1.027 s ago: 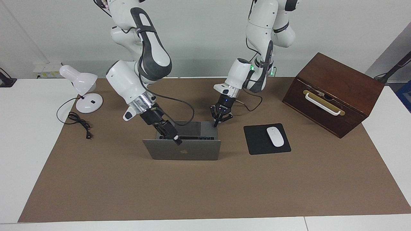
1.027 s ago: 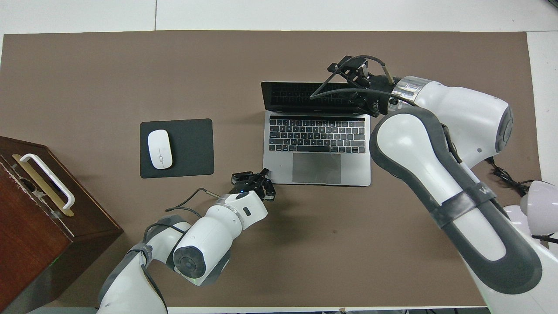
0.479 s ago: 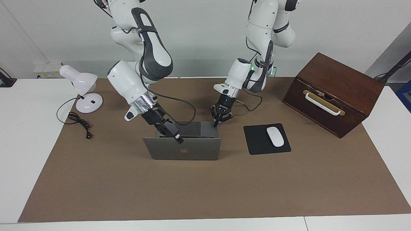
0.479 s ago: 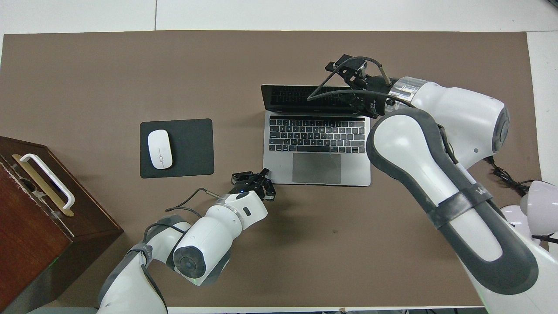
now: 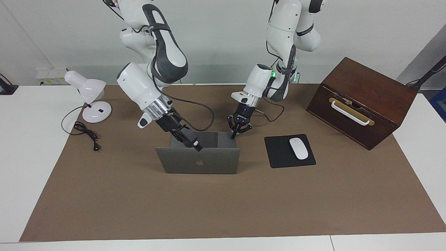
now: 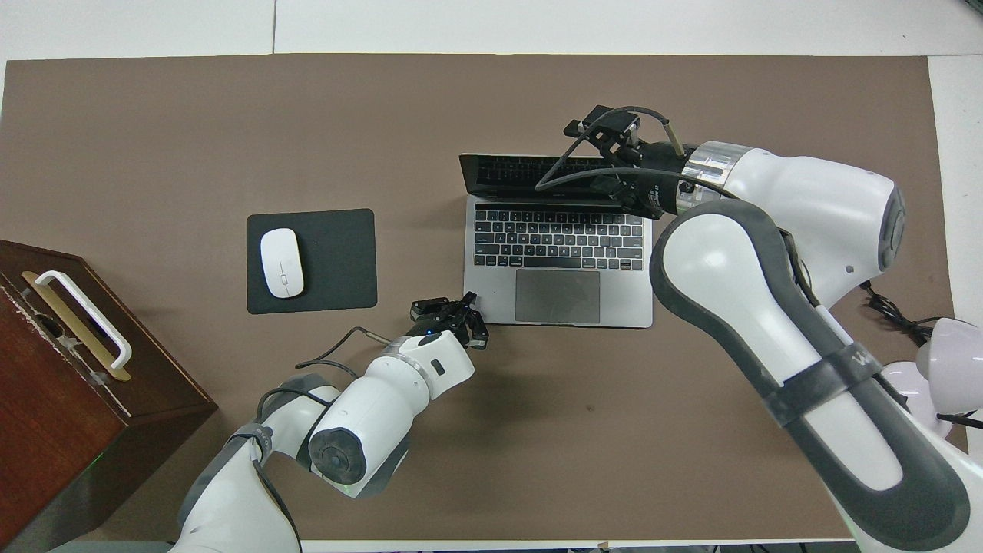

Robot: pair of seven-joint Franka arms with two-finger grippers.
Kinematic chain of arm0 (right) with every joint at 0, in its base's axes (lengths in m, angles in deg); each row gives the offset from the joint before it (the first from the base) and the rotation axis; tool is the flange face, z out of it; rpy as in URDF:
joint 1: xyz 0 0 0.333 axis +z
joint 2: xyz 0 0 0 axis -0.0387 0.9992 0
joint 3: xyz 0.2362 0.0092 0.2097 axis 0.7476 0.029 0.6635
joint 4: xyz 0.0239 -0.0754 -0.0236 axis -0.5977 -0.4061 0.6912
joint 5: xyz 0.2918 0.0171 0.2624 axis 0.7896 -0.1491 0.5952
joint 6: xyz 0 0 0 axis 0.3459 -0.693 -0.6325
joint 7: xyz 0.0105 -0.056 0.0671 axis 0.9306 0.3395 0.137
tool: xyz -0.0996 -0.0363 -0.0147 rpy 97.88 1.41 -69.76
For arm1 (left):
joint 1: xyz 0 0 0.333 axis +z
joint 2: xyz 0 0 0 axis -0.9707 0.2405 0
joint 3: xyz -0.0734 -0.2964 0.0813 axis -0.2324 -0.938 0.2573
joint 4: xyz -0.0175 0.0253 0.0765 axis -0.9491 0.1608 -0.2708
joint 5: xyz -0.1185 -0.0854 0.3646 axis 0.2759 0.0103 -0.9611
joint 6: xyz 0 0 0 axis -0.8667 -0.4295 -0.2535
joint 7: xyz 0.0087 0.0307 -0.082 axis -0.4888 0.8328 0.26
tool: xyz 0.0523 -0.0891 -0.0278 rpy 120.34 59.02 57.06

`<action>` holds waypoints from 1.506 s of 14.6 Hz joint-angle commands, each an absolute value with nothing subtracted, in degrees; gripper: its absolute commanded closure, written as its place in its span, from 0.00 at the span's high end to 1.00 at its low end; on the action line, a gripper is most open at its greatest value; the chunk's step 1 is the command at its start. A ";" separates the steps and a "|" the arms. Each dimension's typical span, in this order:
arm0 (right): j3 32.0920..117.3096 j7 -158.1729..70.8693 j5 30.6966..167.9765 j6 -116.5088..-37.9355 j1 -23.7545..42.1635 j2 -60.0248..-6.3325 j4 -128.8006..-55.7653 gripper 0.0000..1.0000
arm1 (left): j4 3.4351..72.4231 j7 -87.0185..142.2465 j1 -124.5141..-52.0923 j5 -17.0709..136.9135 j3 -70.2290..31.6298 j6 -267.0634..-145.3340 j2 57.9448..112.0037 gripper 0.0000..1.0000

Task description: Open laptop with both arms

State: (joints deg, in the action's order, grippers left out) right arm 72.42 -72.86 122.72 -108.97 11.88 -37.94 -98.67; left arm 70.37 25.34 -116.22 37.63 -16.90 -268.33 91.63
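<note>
Bright, even light falls from overhead. Soft shadows pool under the laptop (image 5: 198,160) and the wooden box (image 5: 362,101) at three o'clock. The desk lamp (image 5: 89,96) glares slightly white at nine o'clock. Everything looks sharp.

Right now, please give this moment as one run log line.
laptop: open, lid near upright | right gripper: at lid top edge | left gripper: at base corner

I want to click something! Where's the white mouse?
The white mouse sits on the black mouse pad, beside the laptop, toward the left arm's end, near the wooden box.
</note>
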 commanded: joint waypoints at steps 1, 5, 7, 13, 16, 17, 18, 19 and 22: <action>72.42 -75.29 115.36 -103.53 10.70 -41.31 -100.86 1.00 | 68.83 25.97 -115.29 38.30 -16.80 -265.59 91.10 0.00; 72.42 -75.21 103.75 -93.24 9.03 -44.73 -100.33 1.00 | 66.99 25.79 -113.53 38.21 -16.80 -250.85 83.98 0.00; 72.42 -75.03 99.01 -88.93 8.68 -46.40 -100.33 1.00 | 64.97 25.79 -113.44 38.21 -16.36 -242.94 81.17 0.00; 72.42 -74.68 87.13 -77.06 5.34 -49.92 -99.27 1.00 | 55.57 23.78 -110.02 38.21 -16.36 -217.96 75.89 0.00; 72.51 -74.50 78.88 -72.23 4.46 -49.93 -97.43 1.00 | 53.63 20.87 -107.91 38.21 -16.36 -210.13 73.52 0.10; 72.51 -74.07 77.46 -70.73 3.76 -49.93 -96.99 1.00 | 53.36 20.87 -107.21 38.21 -16.36 -208.28 72.46 0.27; 72.51 -72.32 76.75 -69.67 3.15 -49.93 -96.81 1.00 | 53.36 20.87 -106.76 38.21 -16.36 -206.96 71.41 0.53; 72.51 -69.17 75.96 -68.62 2.36 -49.93 -96.73 1.00 | 53.36 20.87 -106.15 38.21 -16.36 -205.64 70.44 1.00; 72.69 -60.80 74.64 -64.14 -0.20 -49.14 -93.57 1.00 | 53.10 19.39 -103.69 38.21 -16.36 -200.81 67.72 1.00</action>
